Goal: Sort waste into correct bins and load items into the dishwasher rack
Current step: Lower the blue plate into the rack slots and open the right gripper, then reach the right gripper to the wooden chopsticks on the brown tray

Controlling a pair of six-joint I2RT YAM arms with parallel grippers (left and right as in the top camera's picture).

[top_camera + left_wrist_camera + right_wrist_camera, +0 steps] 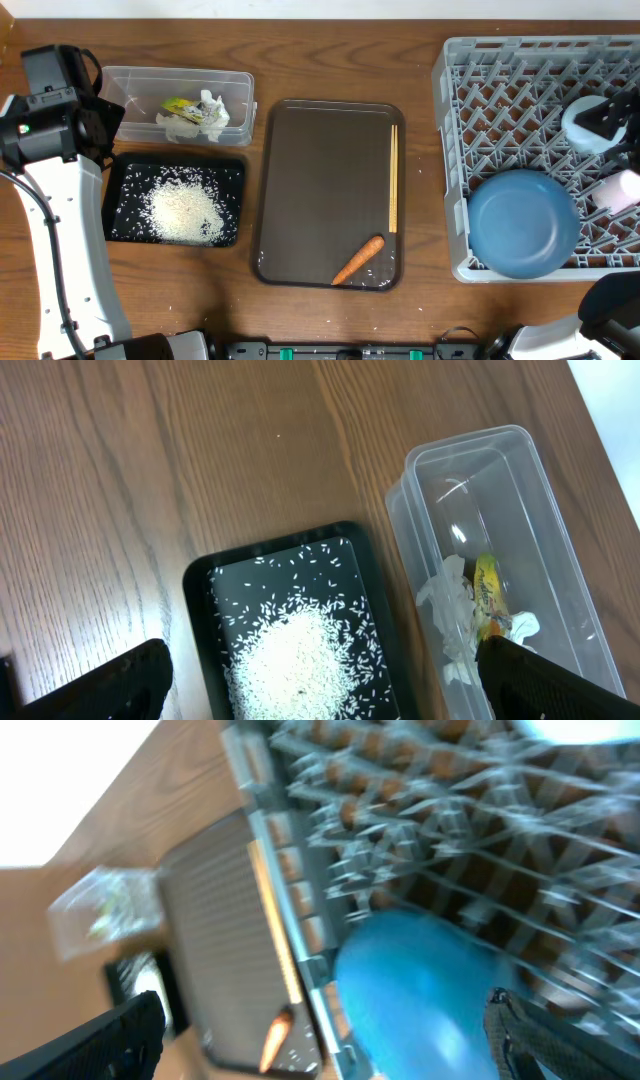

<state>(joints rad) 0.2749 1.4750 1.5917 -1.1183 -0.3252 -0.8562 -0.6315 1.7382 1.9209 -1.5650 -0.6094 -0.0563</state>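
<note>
The clear tub [235,85] holds crumpled white paper [180,122] and the yellow-green wrapper [183,105]. The black tray [116,200] holds a heap of rice [183,210]. A carrot [358,260] and the chopsticks [393,180] lie on the brown serving tray [320,180]. The blue dish [523,222] sits in the grey rack [500,90]. My left gripper [320,685] is open and empty above the black tray [200,610] and the tub [520,490]. My right gripper [325,1035] is open and empty above the blue dish [420,990]. The right wrist view is blurred.
A pale round bowl [585,125] and a whitish cup [622,190] sit in the rack at the right edge, partly under my right arm [612,115]. A few rice grains lie on the table [165,310] and on the serving tray's front edge [380,282].
</note>
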